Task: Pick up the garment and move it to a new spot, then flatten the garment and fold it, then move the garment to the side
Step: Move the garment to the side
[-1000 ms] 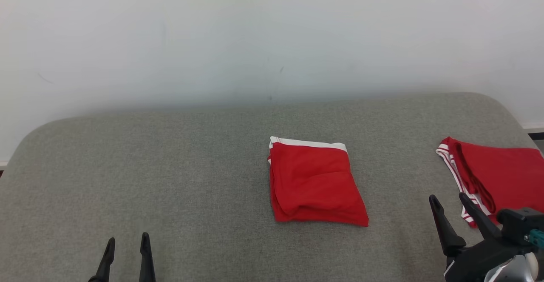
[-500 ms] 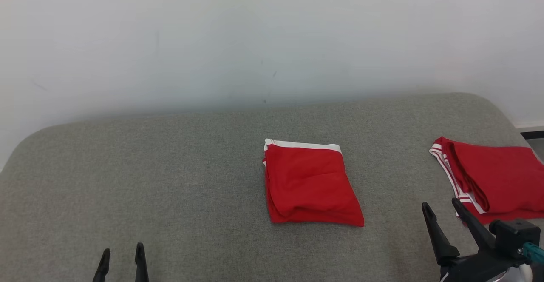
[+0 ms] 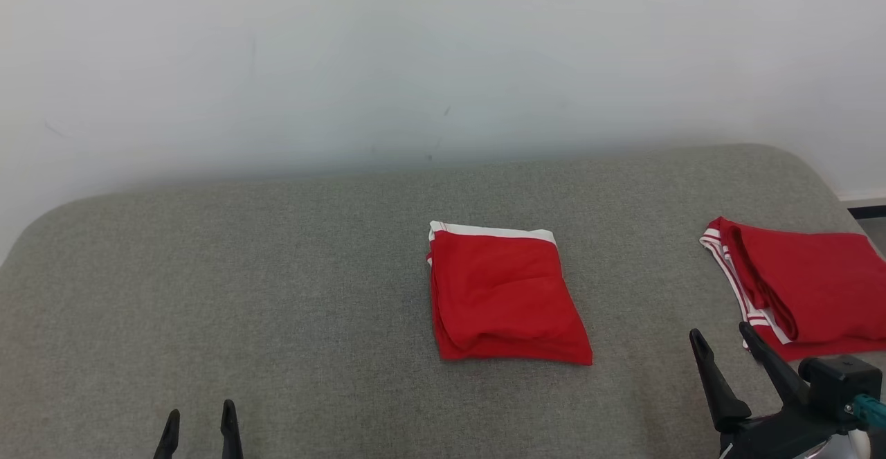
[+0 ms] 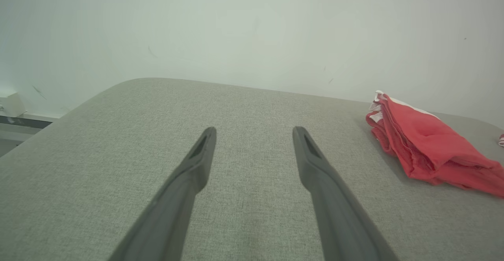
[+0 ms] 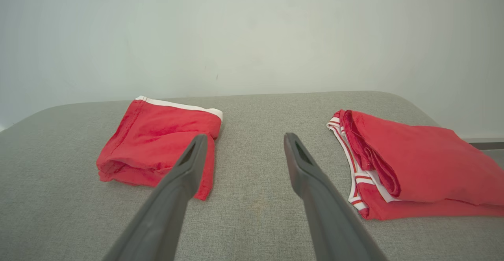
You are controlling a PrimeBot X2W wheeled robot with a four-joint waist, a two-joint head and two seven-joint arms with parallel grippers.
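The pale wall point(image 3: 443, 50) stands behind everything, and in front of it is the grey padded table point(image 3: 242, 293), which I'll use to place all the rest. At the table's right edge lies a red garment with striped trim point(image 3: 817, 293), folded flat, and I read it as already set aside. The folded red garment point(image 3: 505, 300) I take to be my job sits near the table's middle, a little toward the right. Its white waistband faces the table's far side and a plump rolled fold faces the near side. It already looks folded into a compact square, so I judge that only the shift to the side remains. The cloth looks like thin, soft knit, light and limp, with nothing stiff in it. It should not break, but the layers will likely slide apart and the fold spill open if I lift by the top layer alone. I would take hold at the thick near edge, pinching through every layer. Better still would be both near corners at once, one per arm, so the square keeps its shape while it travels low over the table. My right gripper point(image 3: 721, 332) hangs above the table's near right corner, fingers spread wide and holding nothing. My left gripper point(image 3: 200, 410) sits at the table's near left edge, likewise spread and empty, well apart from the cloth
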